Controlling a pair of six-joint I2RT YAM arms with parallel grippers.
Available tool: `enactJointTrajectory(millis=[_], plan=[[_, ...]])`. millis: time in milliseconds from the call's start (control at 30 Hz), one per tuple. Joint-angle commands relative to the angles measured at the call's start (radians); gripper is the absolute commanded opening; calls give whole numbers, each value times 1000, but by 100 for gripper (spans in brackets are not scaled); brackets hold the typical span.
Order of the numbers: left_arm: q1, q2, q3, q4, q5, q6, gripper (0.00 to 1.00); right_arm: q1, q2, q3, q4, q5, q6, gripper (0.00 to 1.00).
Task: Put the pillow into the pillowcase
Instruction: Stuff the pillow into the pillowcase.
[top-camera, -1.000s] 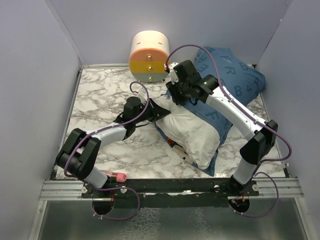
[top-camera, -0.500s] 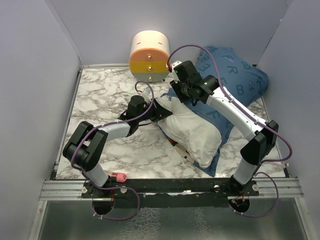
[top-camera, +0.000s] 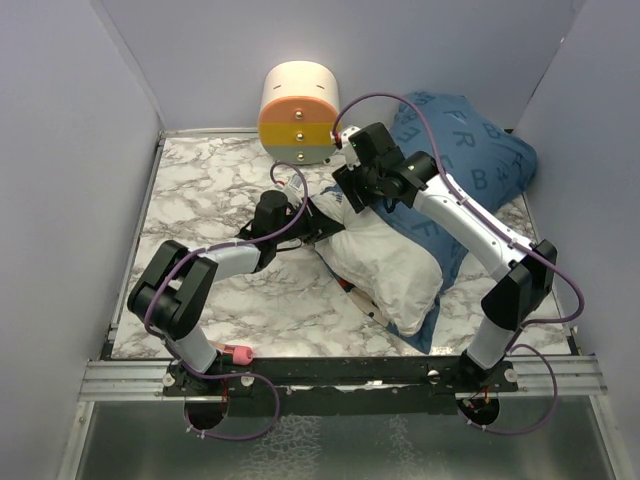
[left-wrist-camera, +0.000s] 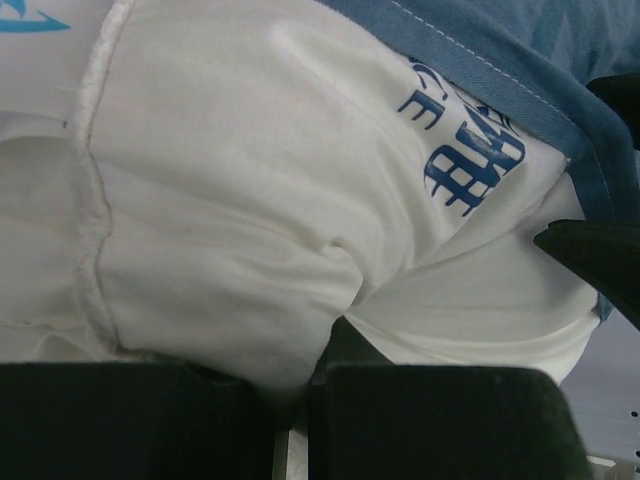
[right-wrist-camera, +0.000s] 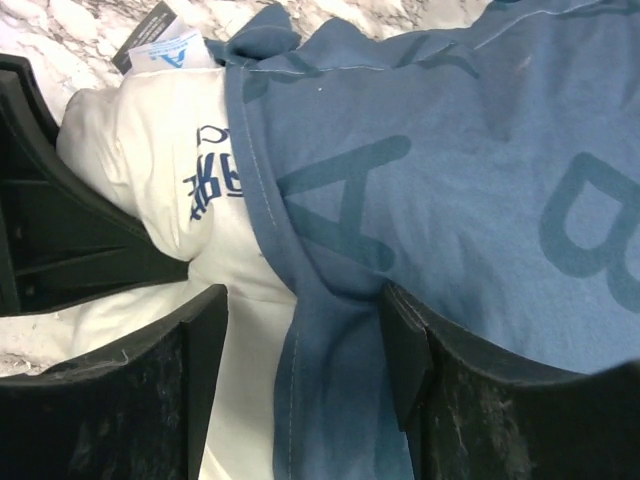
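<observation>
The table (top-camera: 200, 190) has a white top with grey marble veins. Plain pale lilac walls close it in on the left (top-camera: 70, 150), at the back (top-camera: 420, 50) and on the right – a sort of small box. A metal rail (top-camera: 340, 375) runs along the near edge, and both arms are fixed to it. At the far edge, against the back wall, stands a cylinder (top-camera: 298, 112), cream on top with orange and yellow bands.

The pillow (top-camera: 385, 265) lies on the right half of the table, slanting from the middle toward the near right. Its far end is covered by the pillowcase (top-camera: 470, 150), and the blue cloth also shows under its near side. The rest of the pillowcase is heaped toward the far right corner, next to the right wall. The bare end of the pillow carries blue printed characters (right-wrist-camera: 215, 180) and a small tag (right-wrist-camera: 165, 50), which lies on the marble.

The left gripper (left-wrist-camera: 300, 390) reaches in from the left, low over the table. Its jaws are together and pinch a fold of the white pillow fabric (the cloth is squeezed between the two black fingers). The right gripper (right-wrist-camera: 305, 330) hangs over the hem of the pillowcase, where blue meets white. Its fingers stand well apart – the hem lies under the gap and nothing is pinched.
</observation>
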Motion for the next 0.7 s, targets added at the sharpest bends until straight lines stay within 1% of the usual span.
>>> enactJointTrajectory(millis=[0, 67, 133, 167, 200, 267, 333, 400, 467, 567, 667], plan=[[-5, 37, 22, -28, 28, 44, 1, -7, 31, -23, 4, -105, 12, 57], [-5, 37, 26, -19, 35, 44, 1, -7, 32, -13, 4, -146, 21, 36], [-7, 37, 34, -5, 40, 44, 1, -7, 36, 11, 7, -219, 32, 19], [-7, 37, 39, 3, 43, 45, 1, -7, 41, 30, 3, -250, 40, 13], [-7, 37, 45, 15, 45, 45, 1, -7, 50, 52, -4, -287, 51, 9], [-8, 65, 63, 34, 50, 44, 1, -5, 66, 91, -15, -330, 66, 6], [-10, 77, 88, 39, 56, 49, 1, -5, 74, 114, -22, -343, 73, 5], [-12, 85, 110, 41, 65, 56, 1, -7, 75, 124, -27, -348, 74, 5], [-12, 90, 126, 46, 69, 61, 1, -8, 66, 116, -18, -379, 79, 2], [-16, 92, 137, 81, 64, 59, 1, -18, 56, 81, 20, -497, 107, 1], [-23, 106, 147, 203, 59, 10, 1, -19, 54, 33, 82, -598, 150, 0]])
